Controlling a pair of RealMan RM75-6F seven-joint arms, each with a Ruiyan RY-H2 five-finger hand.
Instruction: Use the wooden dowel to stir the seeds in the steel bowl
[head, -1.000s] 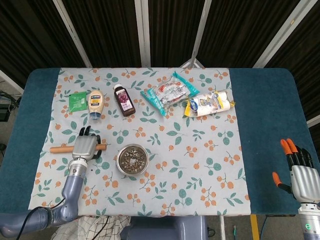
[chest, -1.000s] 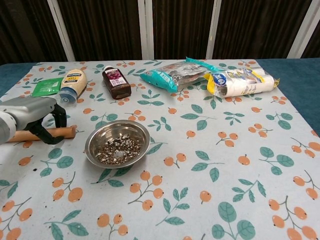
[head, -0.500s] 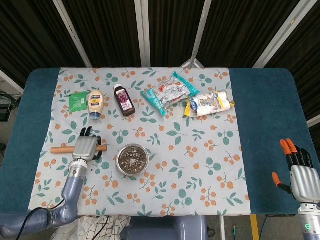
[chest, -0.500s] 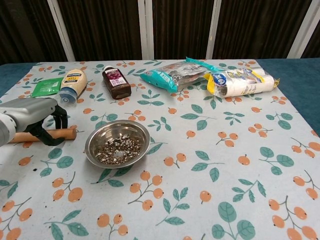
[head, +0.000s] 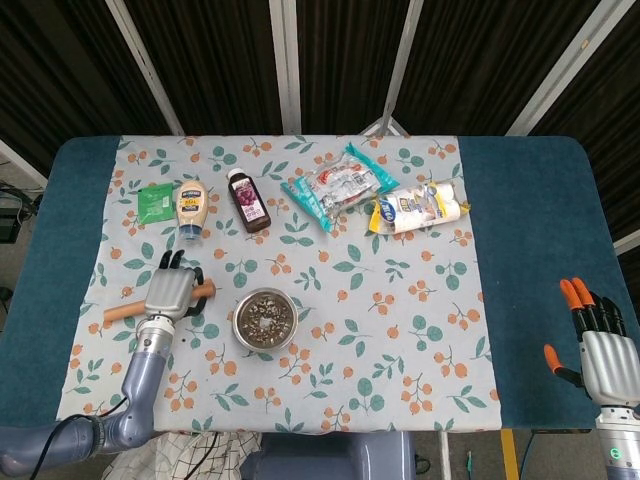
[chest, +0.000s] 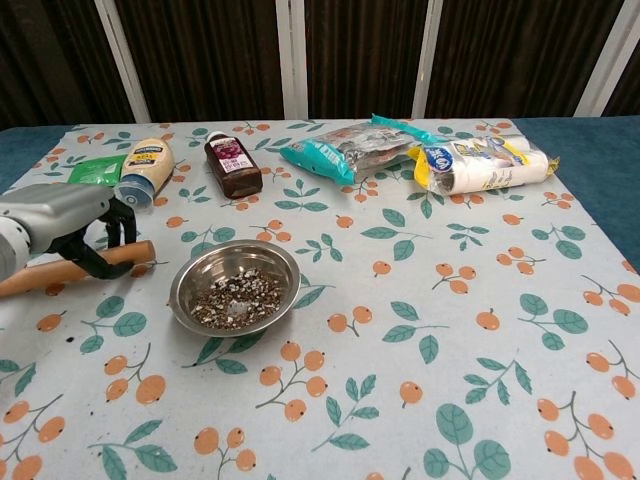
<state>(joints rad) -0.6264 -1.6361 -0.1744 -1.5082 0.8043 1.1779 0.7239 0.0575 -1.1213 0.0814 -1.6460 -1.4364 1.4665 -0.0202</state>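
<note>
The wooden dowel (head: 120, 312) (chest: 35, 276) lies tilted at the left of the floral cloth, its right end raised a little. My left hand (head: 168, 291) (chest: 62, 218) grips it near that end, fingers curled around the rod. Just right of the hand stands the steel bowl (head: 265, 319) (chest: 236, 287), with dark seeds (chest: 232, 297) heaped in its bottom. My right hand (head: 604, 350) hangs by the table's near right corner over the blue cloth, fingers apart and holding nothing; the chest view does not show it.
Along the far side lie a green packet (head: 155, 201), a mayonnaise bottle (head: 190, 208), a dark sauce bottle (head: 247, 200), a teal snack bag (head: 338, 186) and a yellow-and-white pack (head: 417, 207). The table edge (head: 60, 260) runs left of the hand.
My left hand has closed on the dowel and lifted its right end, so the rod now slants instead of lying flat. The right hand has not moved.
</note>
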